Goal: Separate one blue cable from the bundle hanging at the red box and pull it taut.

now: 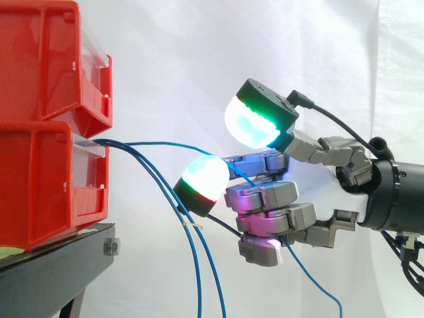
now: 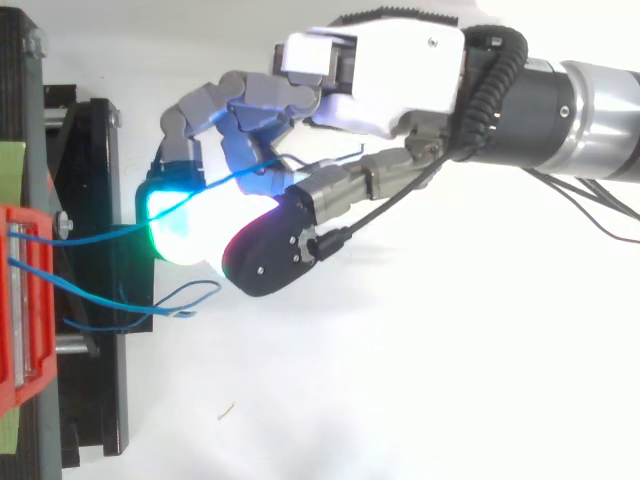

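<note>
My hand (image 1: 317, 189) reaches in from the right, level with the lower red box (image 1: 40, 185), and it is clenched round one blue cable (image 1: 159, 144). That cable leaves the front of the box, crosses the gap in a shallow arc and slips in between my curled fingers. It is not quite straight, so a little slack is left in it. It comes out again under my hand, and its free end drops away toward the lower right.

My thumb pad (image 1: 252, 122) glows white and green above the cable. Another pad (image 1: 202, 177), cyan with a red rim, points at the box and sits just under the line. The curled fingers below show a magenta glow.

The rest of the bundle (image 1: 159, 182) comes out of the same box front, falls away under my hand and hangs clear of it. A small pale tie (image 1: 196, 227) sits on one of those strands.

From above, my hand (image 2: 380, 70) lies to the right of the box (image 2: 22, 330). The held cable (image 2: 100, 233) runs from the box across the black bench (image 2: 95, 380) into my fingers, while the loose strands (image 2: 195, 290) loop out beside the bench edge, apart from my hand.

A second red box (image 1: 40, 59) is stacked on the first. Both sit on the bench, with the white curtain (image 1: 172, 53) behind.
</note>
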{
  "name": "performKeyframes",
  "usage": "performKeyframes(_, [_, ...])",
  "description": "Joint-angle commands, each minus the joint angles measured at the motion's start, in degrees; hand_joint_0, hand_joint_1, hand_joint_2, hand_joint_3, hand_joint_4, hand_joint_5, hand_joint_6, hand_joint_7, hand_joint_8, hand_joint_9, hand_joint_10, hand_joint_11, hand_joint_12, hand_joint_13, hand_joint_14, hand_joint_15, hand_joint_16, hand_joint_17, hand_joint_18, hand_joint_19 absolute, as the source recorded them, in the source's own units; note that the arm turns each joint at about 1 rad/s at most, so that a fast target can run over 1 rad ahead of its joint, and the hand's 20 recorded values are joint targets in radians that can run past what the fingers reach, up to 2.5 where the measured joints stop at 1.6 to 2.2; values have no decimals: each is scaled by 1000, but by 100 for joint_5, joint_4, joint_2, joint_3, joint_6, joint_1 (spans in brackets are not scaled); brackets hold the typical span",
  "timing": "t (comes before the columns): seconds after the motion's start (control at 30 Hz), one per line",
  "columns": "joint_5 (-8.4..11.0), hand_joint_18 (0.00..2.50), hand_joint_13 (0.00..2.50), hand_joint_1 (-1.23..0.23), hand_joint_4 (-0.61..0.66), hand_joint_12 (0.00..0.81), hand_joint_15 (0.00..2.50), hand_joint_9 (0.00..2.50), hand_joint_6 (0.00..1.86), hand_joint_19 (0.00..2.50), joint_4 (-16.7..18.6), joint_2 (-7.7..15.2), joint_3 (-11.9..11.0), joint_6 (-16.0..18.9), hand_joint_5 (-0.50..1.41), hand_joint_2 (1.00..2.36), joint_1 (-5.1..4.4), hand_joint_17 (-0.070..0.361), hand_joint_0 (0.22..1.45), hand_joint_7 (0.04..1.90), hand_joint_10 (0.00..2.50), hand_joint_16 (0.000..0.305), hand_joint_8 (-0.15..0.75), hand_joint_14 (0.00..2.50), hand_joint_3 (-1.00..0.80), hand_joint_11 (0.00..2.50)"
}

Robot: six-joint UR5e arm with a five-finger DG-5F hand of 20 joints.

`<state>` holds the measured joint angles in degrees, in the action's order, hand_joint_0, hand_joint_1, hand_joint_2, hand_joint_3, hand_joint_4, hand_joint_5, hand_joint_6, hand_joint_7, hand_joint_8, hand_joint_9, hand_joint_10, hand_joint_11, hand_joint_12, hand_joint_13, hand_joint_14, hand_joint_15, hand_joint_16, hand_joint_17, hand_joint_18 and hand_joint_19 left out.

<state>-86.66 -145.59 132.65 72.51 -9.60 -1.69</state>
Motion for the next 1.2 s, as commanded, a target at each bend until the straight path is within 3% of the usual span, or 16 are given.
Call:
performKeyframes(0.0, [9, 1014, 645, -559, 238, 402, 1186, 275, 704, 1310, 4, -2, 0, 73, -213, 1000, 46, 109, 489, 1052, 2500, 49, 386, 2056, -500, 1098])
performKeyframes(0.2, [61, 1050, 526, -555, 240, 406, 1149, 155, 720, 1463, -22, 7, 0, 46, -217, 1000, 46, 112, 484, 1003, 2500, 50, 397, 2490, -500, 1084])
performKeyframes(0.4, [149, 1176, 465, -559, 209, 371, 1141, 60, 724, 1840, -13, 60, 0, 29, -222, 1000, 2, 103, 480, 991, 2500, 46, 356, 2500, -500, 1138])
performKeyframes(0.47, [149, 1220, 492, -560, 200, 359, 1157, 51, 725, 1857, 4, 60, 0, 20, -223, 1000, -7, 104, 480, 981, 2500, 46, 344, 2500, -500, 1208])
performKeyframes(0.6, [158, 1278, 660, -565, 188, 358, 1169, 187, 714, 1652, 13, 112, 0, 29, -217, 1000, -33, 107, 484, 994, 2500, 48, 342, 2500, -500, 1326])
performKeyframes(0.7, [158, 1332, 853, -560, 173, 378, 1183, 311, 708, 1270, 31, 147, 0, 37, -214, 1000, -42, 114, 490, 1001, 2500, 51, 344, 2500, -500, 1438])
performKeyframes(0.8, [158, 1392, 971, -549, 145, 383, 1136, 389, 699, 1044, 57, 147, 0, 20, -222, 1000, -42, 119, 490, 1003, 2500, 53, 342, 2500, -500, 1495])
performKeyframes(1.03, [184, 1525, 1172, -526, 104, 392, 1091, 494, 630, 848, 75, 147, 0, 29, -227, 1000, -59, 127, 487, 1057, 2500, 57, 328, 2500, -500, 1537])
performKeyframes(1.17, [176, 1648, 1296, -416, 128, 415, 1114, 572, 618, 808, 75, 147, 0, 46, -223, 1000, -51, 131, 490, 1062, 2500, 58, 335, 2500, -500, 1600])
